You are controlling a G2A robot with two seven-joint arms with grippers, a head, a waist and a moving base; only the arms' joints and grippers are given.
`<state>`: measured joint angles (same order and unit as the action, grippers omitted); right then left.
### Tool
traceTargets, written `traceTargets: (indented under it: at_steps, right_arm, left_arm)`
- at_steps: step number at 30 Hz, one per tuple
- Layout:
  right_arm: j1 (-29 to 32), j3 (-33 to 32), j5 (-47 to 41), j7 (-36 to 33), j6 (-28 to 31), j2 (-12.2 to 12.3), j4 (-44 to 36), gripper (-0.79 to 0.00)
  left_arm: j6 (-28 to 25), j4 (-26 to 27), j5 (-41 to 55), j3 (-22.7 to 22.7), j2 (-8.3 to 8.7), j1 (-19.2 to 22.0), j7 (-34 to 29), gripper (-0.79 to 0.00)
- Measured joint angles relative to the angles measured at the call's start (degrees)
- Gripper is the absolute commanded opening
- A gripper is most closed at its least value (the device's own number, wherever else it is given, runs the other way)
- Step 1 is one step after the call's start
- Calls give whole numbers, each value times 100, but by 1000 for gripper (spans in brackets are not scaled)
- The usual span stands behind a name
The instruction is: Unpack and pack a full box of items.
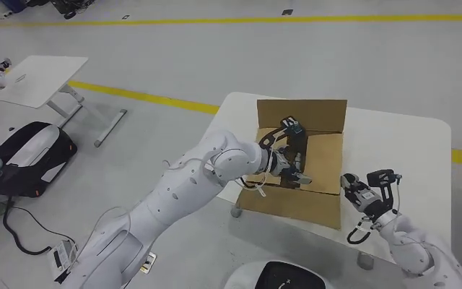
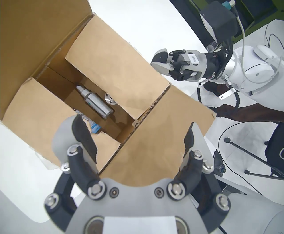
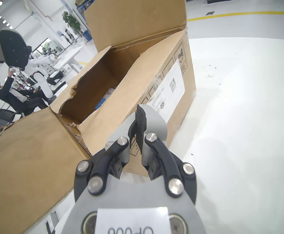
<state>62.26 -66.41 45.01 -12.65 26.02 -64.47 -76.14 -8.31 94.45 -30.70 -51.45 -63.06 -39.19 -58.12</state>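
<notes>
Left pincer (image 2: 135, 124) open over box (image 2: 115, 66) at surface's (image 1: 404, 130) near edge, metal cylinder (image 2: 95, 103) on its floor; right pincer (image 3: 138, 117) closed, empty, beside box wall. Risk: descending left pincer catches inner flap (image 2: 106, 57), dragging box off edge

A pale grey, glossy floor (image 1: 216, 58) spreads all round, crossed by yellow lines (image 1: 238, 19). A small white side table (image 1: 43, 76) stands off to one side, a black-and-white machine base on the floor near it. Farther back in the bright hall stand white desks (image 3: 66, 58) and a potted plant (image 3: 71, 20).
</notes>
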Motion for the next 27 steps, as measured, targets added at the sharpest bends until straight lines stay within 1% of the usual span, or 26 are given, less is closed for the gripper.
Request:
traceTargets:
  at_steps: [3, 7, 9, 12, 15, 19, 25, 27]
  right_arm:
    - [48, 20, 44, -61, 225, 7, -61, -785]
    - [146, -123, 71, -26, 207, 35, -178, -785]
    - [199, -252, 44, 18, 174, 56, -268, -785]
    - [291, -508, -19, 49, 137, 99, -453, -785]
    - [348, -728, -13, 25, 119, 137, -620, -785]
    - [405, -895, 1, 10, 82, 162, -768, -785]
    - [474, -934, 33, -15, 68, 168, -889, -785]
    - [487, -920, 44, -17, 68, 165, -898, -785]
  left_arm:
    - [0, 0, 0, 0, 0, 0, 0, 0]
    - [11, 1, -23, 0, 2, -9, 23, 0]
    - [116, 28, -300, 37, 7, -31, 160, 0]
    - [455, 40, -947, 194, -35, -43, 377, 0]
    - [731, -123, -1540, 494, -114, 82, 401, 0]
    - [1202, -528, -2210, 948, -273, 280, 363, 0]
    - [1585, -1293, -2750, 1483, -531, 629, -23, 0]
    - [1689, -1440, -2919, 1612, -607, 720, -124, 0]
